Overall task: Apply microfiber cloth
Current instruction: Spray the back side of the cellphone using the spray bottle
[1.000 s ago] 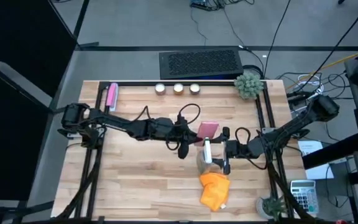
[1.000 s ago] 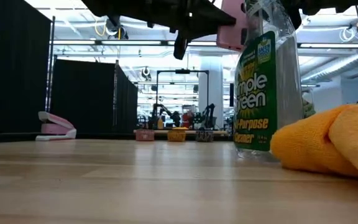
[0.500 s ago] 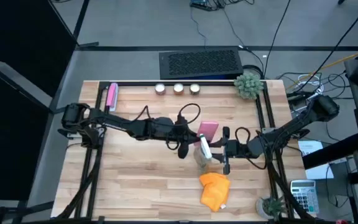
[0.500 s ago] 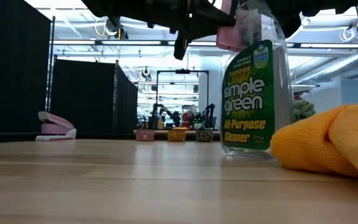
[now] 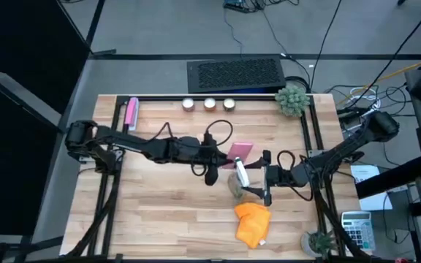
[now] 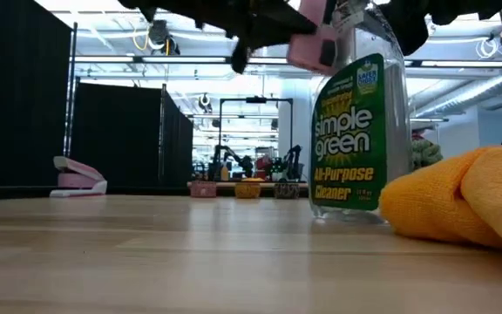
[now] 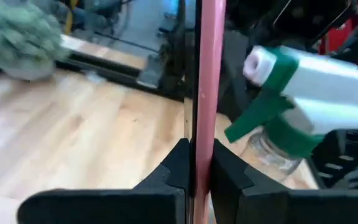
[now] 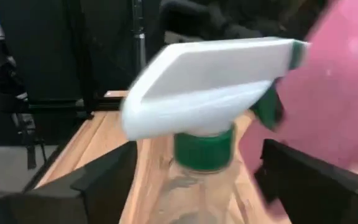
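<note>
both arms reach inward: left gripper (image 5: 224,155) clamps pink slab (image 5: 239,153); right gripper (image 5: 256,181) released around bottle (image 5: 239,183).

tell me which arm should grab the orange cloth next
Probably the right. Its gripper is at the spray bottle, just beside the cloth, and has already let go of it. The left gripper is shut on the pink slab, held in the air, farther from the cloth.

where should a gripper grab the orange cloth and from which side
Pinch a raised fold on top of the cloth, coming straight down. It lies crumpled in a soft heap on the table, free of both grippers, so its humps offer fabric to grip. Avoid the edge beside the spray bottle.
</note>
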### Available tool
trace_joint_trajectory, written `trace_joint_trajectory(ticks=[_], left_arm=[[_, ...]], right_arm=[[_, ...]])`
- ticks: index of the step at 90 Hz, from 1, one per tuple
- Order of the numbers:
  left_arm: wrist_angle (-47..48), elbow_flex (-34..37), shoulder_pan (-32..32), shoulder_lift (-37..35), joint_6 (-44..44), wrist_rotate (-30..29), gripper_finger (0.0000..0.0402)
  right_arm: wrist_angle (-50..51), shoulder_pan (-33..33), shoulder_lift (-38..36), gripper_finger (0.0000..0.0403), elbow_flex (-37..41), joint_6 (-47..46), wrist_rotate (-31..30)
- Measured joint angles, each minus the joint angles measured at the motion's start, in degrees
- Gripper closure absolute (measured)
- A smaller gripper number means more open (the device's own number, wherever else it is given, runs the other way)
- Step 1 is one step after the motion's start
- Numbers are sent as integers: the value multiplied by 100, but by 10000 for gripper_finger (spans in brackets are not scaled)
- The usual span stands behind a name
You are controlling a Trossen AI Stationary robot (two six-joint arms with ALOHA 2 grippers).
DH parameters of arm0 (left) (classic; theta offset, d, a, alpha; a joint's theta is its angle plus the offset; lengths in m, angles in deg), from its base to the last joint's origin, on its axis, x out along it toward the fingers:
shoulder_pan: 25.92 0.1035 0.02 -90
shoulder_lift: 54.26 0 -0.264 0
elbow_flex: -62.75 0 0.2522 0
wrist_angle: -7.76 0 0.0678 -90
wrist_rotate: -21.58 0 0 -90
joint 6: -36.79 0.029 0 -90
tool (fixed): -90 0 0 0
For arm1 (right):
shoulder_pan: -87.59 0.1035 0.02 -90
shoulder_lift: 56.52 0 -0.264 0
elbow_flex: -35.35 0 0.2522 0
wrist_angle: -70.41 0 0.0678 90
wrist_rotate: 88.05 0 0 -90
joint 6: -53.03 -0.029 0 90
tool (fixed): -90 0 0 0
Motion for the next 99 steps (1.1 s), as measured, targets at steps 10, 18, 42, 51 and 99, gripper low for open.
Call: trace_joint_trajectory(ticks=[10,18,42,51,99], left_arm=[[417,-4,-61,-334,84,-59,386],[602,-4,-158,-417,95,-60,386],[1163,-2,-477,-410,71,-285,386],[1687,7,-552,-501,123,-784,386],[1125,106,-1389,-866,244,-1437,386]], right_arm=[[154,-1,-164,68,0,-161,-18],[134,4,-217,68,0,-179,-11],[166,3,-215,77,0,-371,9],[179,1,-215,81,0,-373,-23],[199,26,-215,83,-4,-465,-7]])
